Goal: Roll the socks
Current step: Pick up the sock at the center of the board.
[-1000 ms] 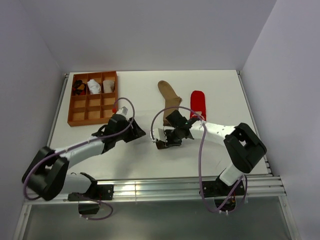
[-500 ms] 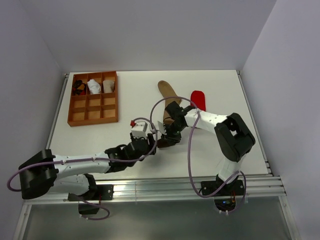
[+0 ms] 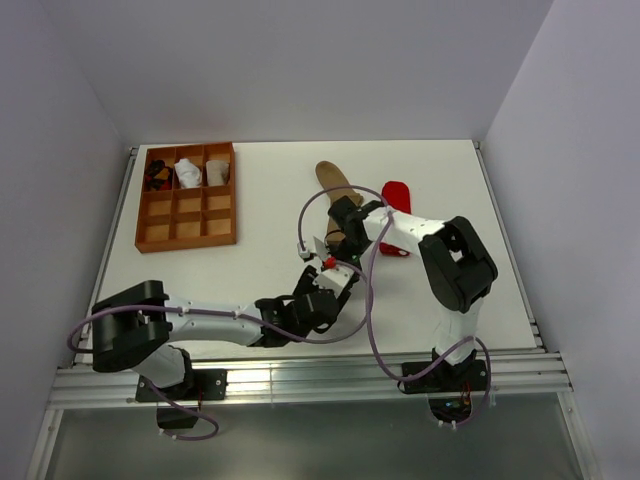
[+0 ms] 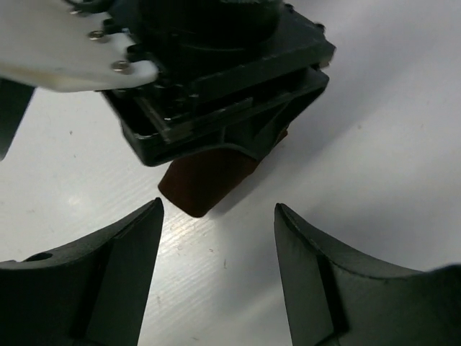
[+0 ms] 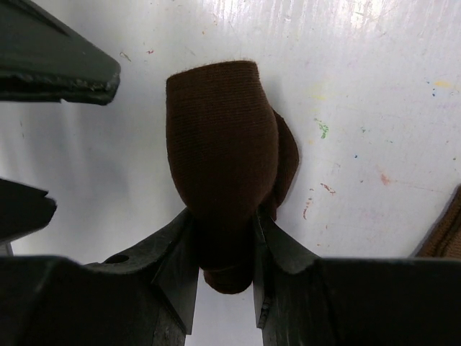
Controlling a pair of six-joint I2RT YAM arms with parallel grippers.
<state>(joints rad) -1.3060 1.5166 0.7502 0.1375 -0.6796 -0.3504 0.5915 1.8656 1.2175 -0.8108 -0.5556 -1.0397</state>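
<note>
We see the left gripper [image 4: 217, 210], newly swung in and spread wide, facing the apparently rolled dark brown sock [image 5: 220, 144] pinched by the right gripper [image 5: 225, 234]: handover seems near.

The left arm [image 3: 210, 322] lies low and long across the near side, reaching rightward toward the middle. The left gripper [image 4: 216, 216] stands with its jaws spread wide, empty, facing the other gripper at close range. The right arm [image 3: 455, 265] rises from its base, bends sharply at the elbow and reaches left. The right gripper [image 5: 225, 231] points downward, fingers [image 5: 180, 252] pinched on a rolled dark brown sock [image 5: 220, 144].
</note>
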